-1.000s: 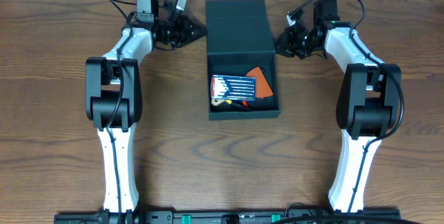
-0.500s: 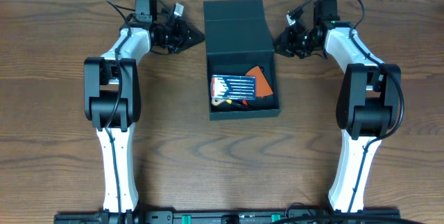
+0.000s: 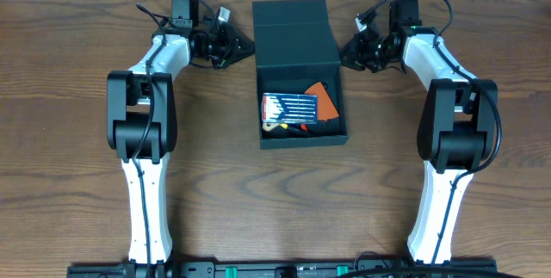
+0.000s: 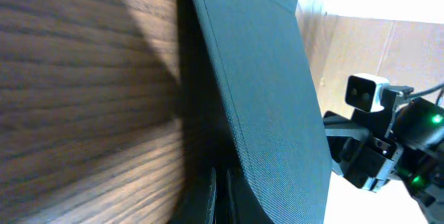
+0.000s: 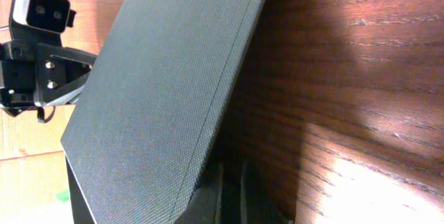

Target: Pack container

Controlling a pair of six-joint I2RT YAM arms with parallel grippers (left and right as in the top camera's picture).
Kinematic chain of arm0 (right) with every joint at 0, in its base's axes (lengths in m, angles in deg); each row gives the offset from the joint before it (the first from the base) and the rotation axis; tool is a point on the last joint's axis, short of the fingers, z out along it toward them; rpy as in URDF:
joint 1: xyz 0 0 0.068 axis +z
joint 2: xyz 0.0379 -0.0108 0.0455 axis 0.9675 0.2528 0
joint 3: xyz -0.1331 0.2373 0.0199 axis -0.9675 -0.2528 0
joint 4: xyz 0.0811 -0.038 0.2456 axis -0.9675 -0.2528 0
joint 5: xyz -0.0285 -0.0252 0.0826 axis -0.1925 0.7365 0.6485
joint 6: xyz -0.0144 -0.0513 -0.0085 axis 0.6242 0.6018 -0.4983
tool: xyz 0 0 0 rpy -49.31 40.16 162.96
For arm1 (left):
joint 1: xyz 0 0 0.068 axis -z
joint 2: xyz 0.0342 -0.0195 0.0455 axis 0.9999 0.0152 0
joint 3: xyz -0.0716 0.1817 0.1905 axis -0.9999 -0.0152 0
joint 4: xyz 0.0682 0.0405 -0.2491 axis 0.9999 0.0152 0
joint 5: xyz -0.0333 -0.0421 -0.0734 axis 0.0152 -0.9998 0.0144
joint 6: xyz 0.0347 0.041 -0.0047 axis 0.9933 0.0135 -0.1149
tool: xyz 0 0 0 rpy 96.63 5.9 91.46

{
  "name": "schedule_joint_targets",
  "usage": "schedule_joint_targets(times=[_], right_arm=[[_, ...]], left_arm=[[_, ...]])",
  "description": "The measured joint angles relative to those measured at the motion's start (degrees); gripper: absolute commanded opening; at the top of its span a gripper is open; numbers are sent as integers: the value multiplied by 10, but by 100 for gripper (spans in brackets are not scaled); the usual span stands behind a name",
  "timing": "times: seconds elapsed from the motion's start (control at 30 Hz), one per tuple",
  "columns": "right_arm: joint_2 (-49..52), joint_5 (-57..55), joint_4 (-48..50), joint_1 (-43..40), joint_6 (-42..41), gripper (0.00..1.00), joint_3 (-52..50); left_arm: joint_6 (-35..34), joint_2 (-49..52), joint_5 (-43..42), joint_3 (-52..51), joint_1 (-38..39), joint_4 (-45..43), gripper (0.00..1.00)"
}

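Observation:
The container [image 3: 301, 141], a dark teal-black box, stands open at the table's middle back, its flap lid [image 3: 294, 33] folded away behind it. Inside lie a blue flat case of white-tipped bits [image 3: 288, 106] and an orange piece [image 3: 325, 99]. My left gripper [image 3: 249, 46] is shut at the lid's left edge, empty. My right gripper [image 3: 345, 55] is shut at the lid's right edge, also empty. The left wrist view has the lid [image 4: 263, 78] slanting through the middle and right of the frame. The right wrist view has the lid [image 5: 159, 92] beside the right gripper [image 5: 232, 186].
Brown wooden table [image 3: 77, 166] all around the box. Both arms' bases sit at the front edge, and their elbows [image 3: 138, 114] [image 3: 456, 123] stand to either side of the box. A pale wall runs behind the table.
The left wrist has shifted slightly beside the lid's left edge. The right arm and the box's contents look unchanged.

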Motion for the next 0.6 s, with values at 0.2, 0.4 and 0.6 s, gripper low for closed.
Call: schedule_joint_targets(times=[0.2,0.4,0.6], right_arm=[[0,3,0,0,0,1,0],[0,22,1,-1,1,1,0],[0,34,0,-2,5,1,0]], left_arm=[[-5,0,-16,0,1,-10,6],[-5,0,-46,0,1,-38,6],[-3,0,-60,0,0,-39,5]])
